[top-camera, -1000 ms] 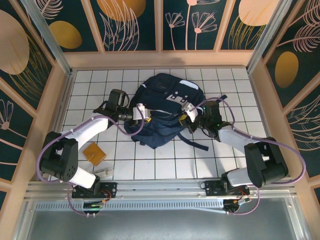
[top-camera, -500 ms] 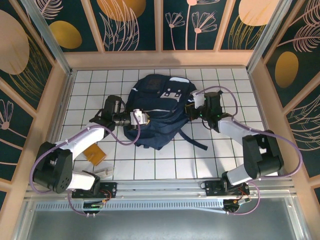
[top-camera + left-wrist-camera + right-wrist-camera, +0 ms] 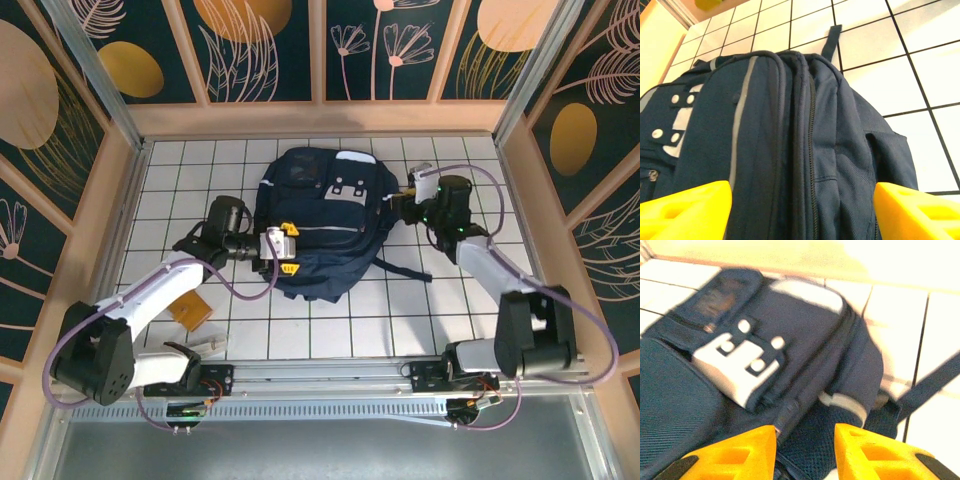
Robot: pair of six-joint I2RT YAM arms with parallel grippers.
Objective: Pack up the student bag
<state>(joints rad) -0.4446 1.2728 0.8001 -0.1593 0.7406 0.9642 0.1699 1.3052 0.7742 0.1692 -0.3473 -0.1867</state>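
While the backpack [image 3: 325,215] lies flat at the middle of the tiled table [image 3: 170,170], front pocket up, black strap [image 3: 402,269] trailing toward 4 o'clock, both arms sit at its sides with nothing held. Left gripper [image 3: 289,249] is at the bag's 8 o'clock edge, yellow fingers [image 3: 685,210] spread wide with the bag's end between them but not pinched. Right gripper [image 3: 410,188] is at the 2 o'clock corner, fingers [image 3: 735,452] apart by a narrow gap with fabric between them. The zip [image 3: 811,150] looks closed, so the step is probably getting the bag open. To do it well: close the left fingers on one fold beside the zip, not the whole thick edge; keep the right side pinning the bag so it doesn't slide; pull along the zip line, slowly. A flat orange item [image 3: 189,306] and a small white item [image 3: 208,343] wait at 7 o'clock, likely what goes in.
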